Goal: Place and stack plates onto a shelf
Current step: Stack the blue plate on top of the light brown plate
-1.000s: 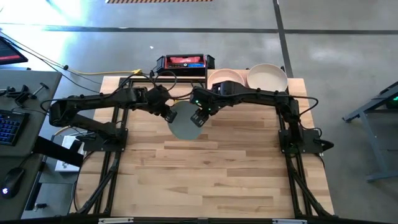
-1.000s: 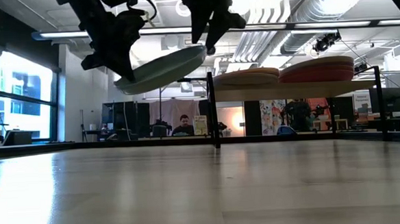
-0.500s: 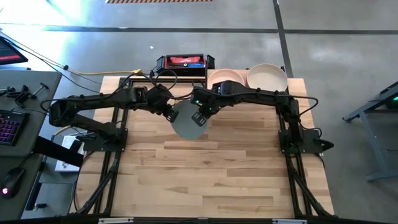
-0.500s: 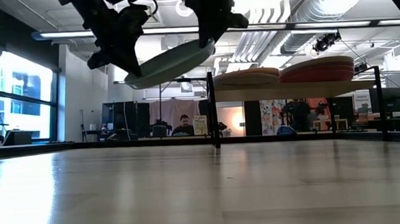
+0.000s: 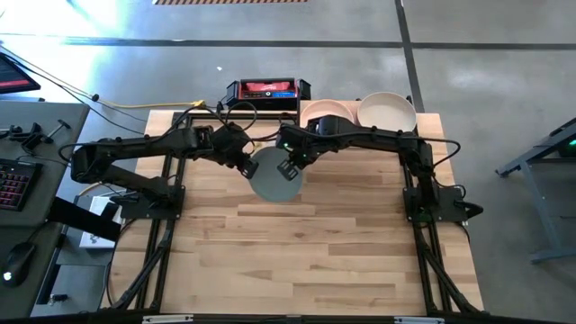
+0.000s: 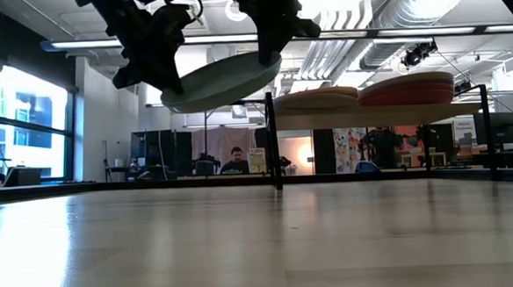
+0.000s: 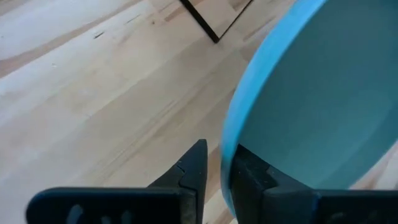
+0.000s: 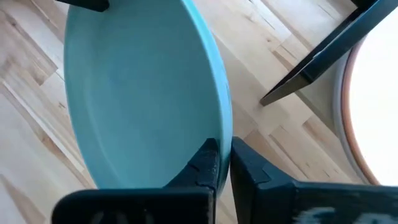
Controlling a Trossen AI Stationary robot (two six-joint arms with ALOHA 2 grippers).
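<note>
A mint green plate (image 5: 274,175) hangs tilted in the air over the table's far middle, between both grippers. My right gripper (image 8: 224,165) is shut on its right rim. At its lower left rim, my left gripper (image 7: 217,174) has one finger on either side, with a thin slit showing between the outer finger and the rim. In the low view the shelf (image 6: 369,116) stands just right of the plate (image 6: 222,82). It bears two stacks of plates (image 6: 316,98), (image 6: 408,89), topped in the high view by a tan one (image 5: 328,112) and a cream one (image 5: 387,112). My right gripper pinches the plate's rim (image 8: 222,134) between its two fingers, one inside the bowl and one outside. The fingers come from above, slanting down, onto the higher, shelf-side edge (image 6: 274,65). The plate is lifted clear and tilted, its left side lower. My left gripper's inner finger (image 7: 249,177) lies at the plate's inside wall; whether it touches, I cannot tell.
A black shelf leg (image 6: 274,142) stands close under the plate's right edge. A red and black box (image 5: 265,88) sits at the table's far edge. The wooden table (image 5: 306,252) lies bare toward its near edge. A person (image 6: 234,160) sits far off in the room.
My right gripper has shut on the plate's right rim, where its fingers stood apart a second ago. The plate has shifted a little toward the shelf, still tilted and clear of the table.
</note>
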